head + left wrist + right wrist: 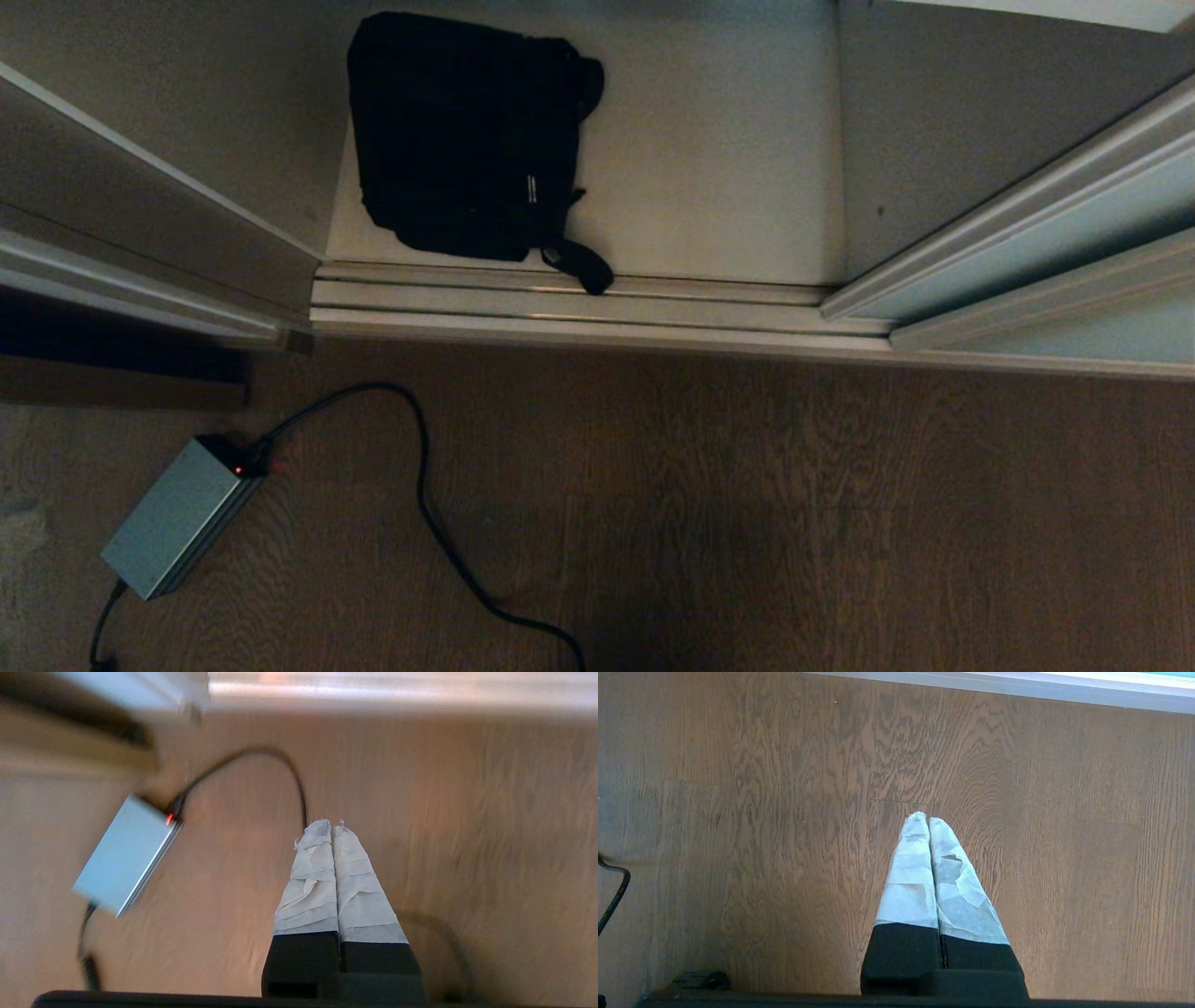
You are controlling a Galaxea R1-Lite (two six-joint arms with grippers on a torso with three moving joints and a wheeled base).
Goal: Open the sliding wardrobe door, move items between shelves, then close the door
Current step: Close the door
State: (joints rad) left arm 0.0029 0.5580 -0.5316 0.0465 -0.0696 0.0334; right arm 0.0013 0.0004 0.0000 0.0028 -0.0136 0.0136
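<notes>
We take the black bag [467, 140] as our landmark. It lies flat on the white shelf [709, 149] at the bottom of the wardrobe, toward the left side of the opening, and one of its webbing straps [583, 264] spills forward onto the door track [560, 303] just in front of it. To the right of the bag, well apart from it, the sliding wardrobe door [1055, 233] stands pushed aside, its pale frosted panel and off-white frame running off to the right edge, so the compartment holding the bag is open. In front of the bag, beyond the track, lies the wooden floor [794, 513], and down to the bag's front left a grey power brick [177, 527] rests there with a black cable [425, 485] curling away from it.

Neither arm reaches near the bag. Our left gripper [332, 828] hangs over the floor next to the power brick, its taped fingers pressed together on nothing. Our right gripper [928, 820] hangs over bare floor, likewise clenched and empty
</notes>
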